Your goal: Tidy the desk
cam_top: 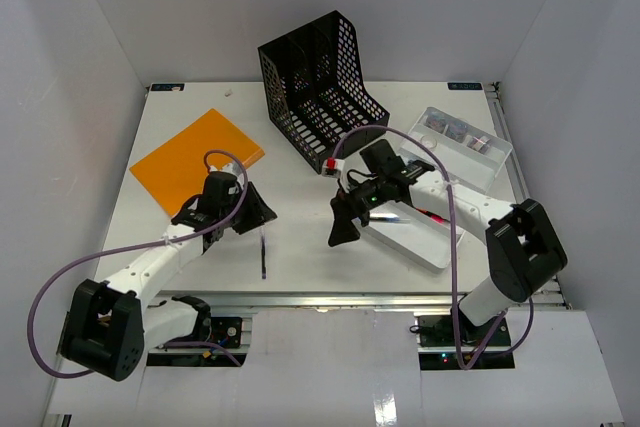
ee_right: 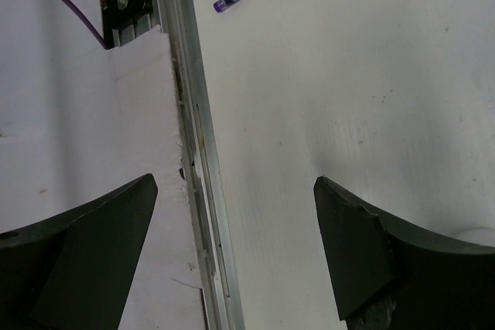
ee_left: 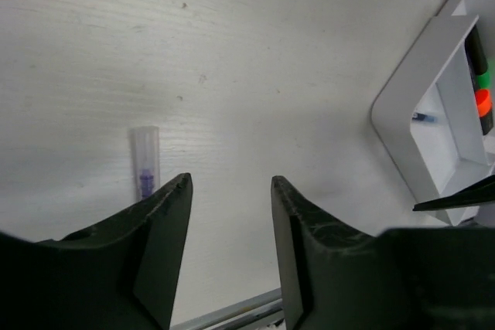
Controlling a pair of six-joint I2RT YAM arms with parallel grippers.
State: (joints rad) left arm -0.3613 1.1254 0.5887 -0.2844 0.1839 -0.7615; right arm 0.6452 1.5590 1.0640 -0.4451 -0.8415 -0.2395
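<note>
Currently on record, item by item.

- Left pincer (cam_top: 258, 212): released, nothing between the fingers, hanging low over the large flat white desk (cam_top: 300, 197), which spreads beneath both pincers.
- Right pincer (cam_top: 345, 227): spread wide and empty, poised above the desk's near edge, with the aluminium rail (ee_right: 193, 152) running below its gap.
- Slim dark pen with a clear purple-tipped cap (cam_top: 263, 255): lying loose on the desk, just beside the outer face of the left pincer's left-hand finger (ee_left: 166, 222), not between the fingers. From the right pincer it lies well ahead of the fingertips.
- White rectangular plastic tray (cam_top: 410, 247): off to the left pincer's right-hand side, close behind the right pincer. It holds green and orange markers (ee_left: 481, 75), so some sorting looks done.
- Black perforated file holder (cam_top: 320, 87): upright, beyond both pincers.
- Flat orange sheet (cam_top: 195, 157): lying beyond the left pincer, outside the holder.
- Clear lidless box of small items (cam_top: 490, 167): beyond the right pincer.

Judgement: partway. The pen, and likely the orange sheet, remain to be put away.
</note>
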